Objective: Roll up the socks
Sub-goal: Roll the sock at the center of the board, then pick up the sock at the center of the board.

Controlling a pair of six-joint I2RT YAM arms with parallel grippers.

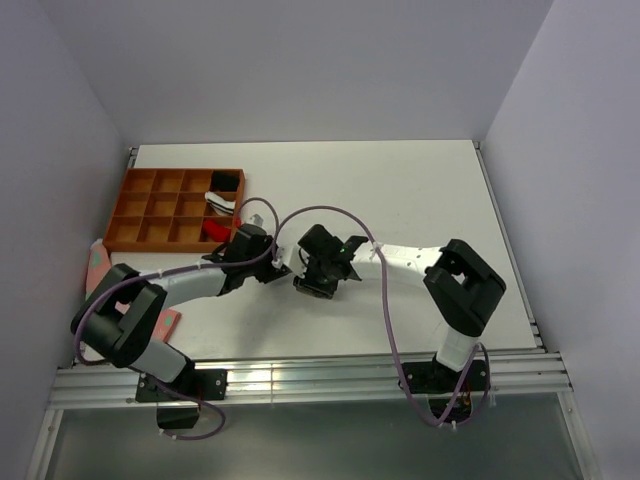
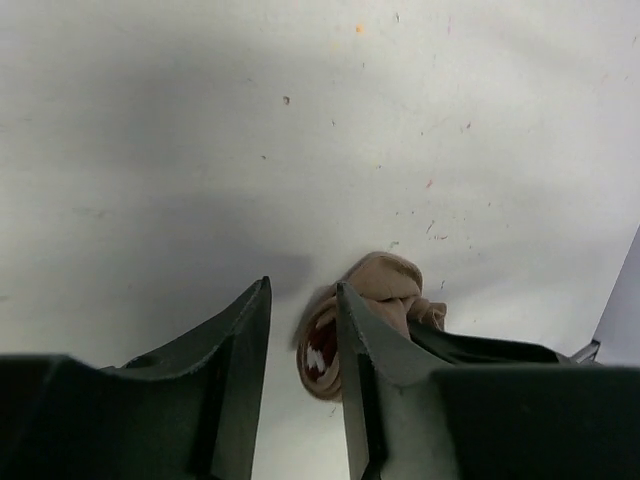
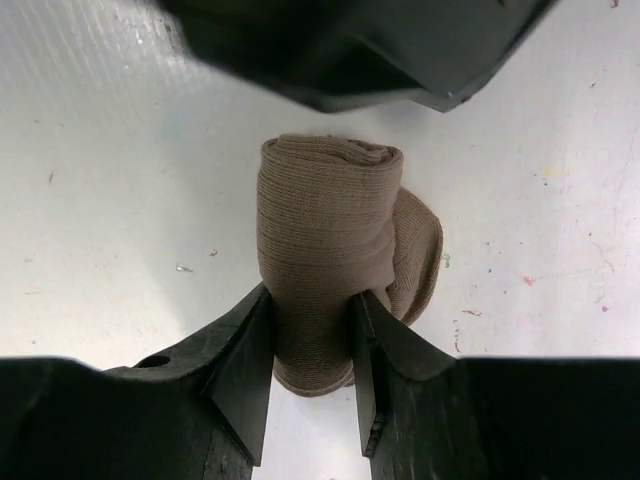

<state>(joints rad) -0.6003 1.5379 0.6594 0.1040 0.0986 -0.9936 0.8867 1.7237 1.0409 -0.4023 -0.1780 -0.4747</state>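
Peeking past left fingers (image 2: pixel 365 375), half-hidden tan sock roll (image 2: pixel 388 283)

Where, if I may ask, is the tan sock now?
Right wrist view: the tan sock is pinched in the right hand, beside the left hand.

The sock (image 3: pixel 325 250) was soft tan cloth, a fine ribbed knit, quite matt; its cuff (image 2: pixel 318 358) showed a maroon-and-white weave. The right gripper (image 3: pixel 311 293) and the left gripper (image 2: pixel 302 285) both had fingers of hard black plastic, smooth, with a dull sheen along the edges. The table (image 1: pixel 420 200) was white and matt, faintly grained in places and flecked with tiny coloured specks. The tray (image 1: pixel 150 205) looked like matt orange-brown wood. The cables (image 1: pixel 385 300) were glossy mauve, and the rail (image 1: pixel 320 380) was bright bare metal.
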